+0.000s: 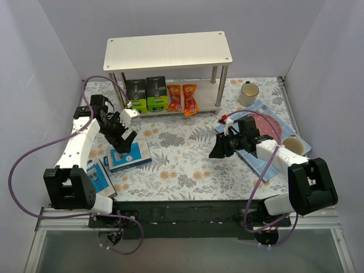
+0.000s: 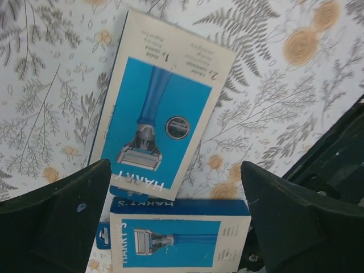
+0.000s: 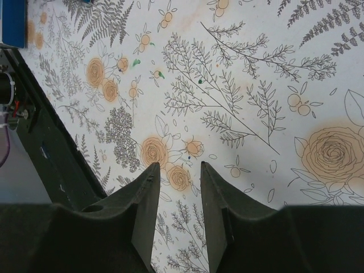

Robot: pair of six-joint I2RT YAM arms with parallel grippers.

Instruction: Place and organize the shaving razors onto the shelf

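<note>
Since the blue-and-white box (image 2: 159, 108), lying flat on the surface (image 1: 182, 156), looks like light, stiff, slick cardboard, the left end effector (image 2: 176, 182), spread wide and empty above it, should likely pinch across its long edges; the right end effector (image 3: 175, 176) hangs part-open, grasping nothing.

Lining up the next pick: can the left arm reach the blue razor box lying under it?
Probably yes: the left gripper hangs wide open right above that blue box, nothing on top, though a second blue box crowds one end.
</note>
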